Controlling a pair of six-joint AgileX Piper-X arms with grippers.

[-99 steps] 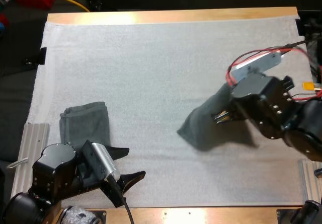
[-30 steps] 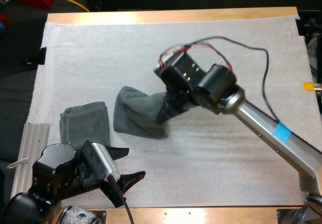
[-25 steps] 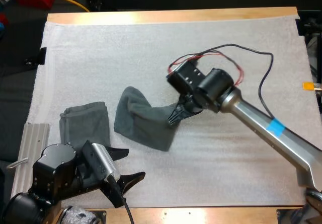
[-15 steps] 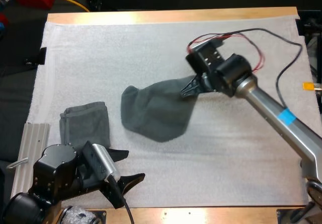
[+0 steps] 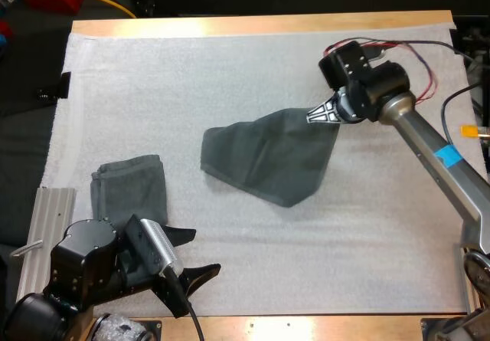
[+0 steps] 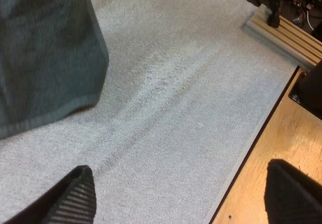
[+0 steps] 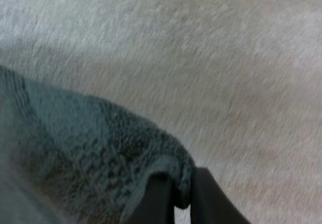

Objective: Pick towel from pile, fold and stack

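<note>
Your right arm (image 5: 429, 145) reaches in from the right edge, stretched far forward with its wrist angled down. The right gripper (image 5: 322, 114) has its fingers (image 7: 161, 199) pinched on a corner of the towel (image 5: 264, 157). Your left arm (image 5: 84, 268) sits folded at the near left corner, with the left gripper (image 5: 200, 250) high, its fingers (image 6: 75, 196) spread wide and gripping nothing.

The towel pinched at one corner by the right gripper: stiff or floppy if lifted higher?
Likely floppy: the towel sags from the right gripper onto the mat in soft folds. A thin pinch on its edge holds it, so it seems light. Its nubby weave would probably drag on the mat, not slide.
</note>
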